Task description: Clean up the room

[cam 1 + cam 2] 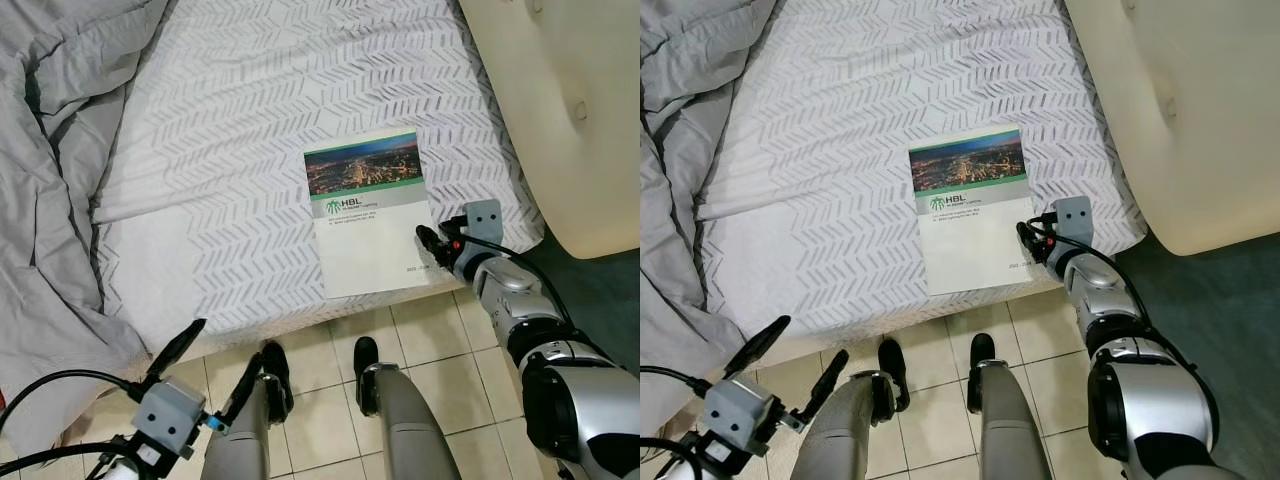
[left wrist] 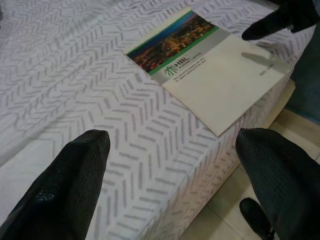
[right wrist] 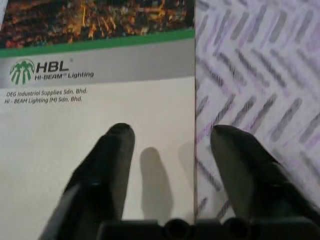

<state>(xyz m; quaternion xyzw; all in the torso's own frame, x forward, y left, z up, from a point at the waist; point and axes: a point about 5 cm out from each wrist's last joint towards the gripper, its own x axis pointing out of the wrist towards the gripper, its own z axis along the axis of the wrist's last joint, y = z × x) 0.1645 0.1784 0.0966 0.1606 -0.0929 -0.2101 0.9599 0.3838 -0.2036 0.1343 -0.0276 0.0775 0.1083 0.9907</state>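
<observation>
A thin catalogue point(image 1: 372, 215) with a night city photo, green band and "HBL" logo lies flat on the white patterned bed point(image 1: 230, 130), near its front edge. My right gripper point(image 1: 428, 243) is open at the catalogue's lower right corner. In the right wrist view, one of its fingers point(image 3: 107, 155) is over the cover and the other is over the sheet, straddling the catalogue's point(image 3: 95, 90) right edge. My left gripper point(image 1: 215, 365) hangs open low at the front left, over the floor beside the bed; its fingertips point(image 2: 75, 175) frame the catalogue point(image 2: 210, 70) from afar.
A rumpled grey duvet point(image 1: 50, 150) is heaped along the bed's left side. A cream padded headboard point(image 1: 560, 100) stands at the right. Beige floor tiles point(image 1: 320, 400) and my two legs are below the bed edge; dark floor lies at the far right.
</observation>
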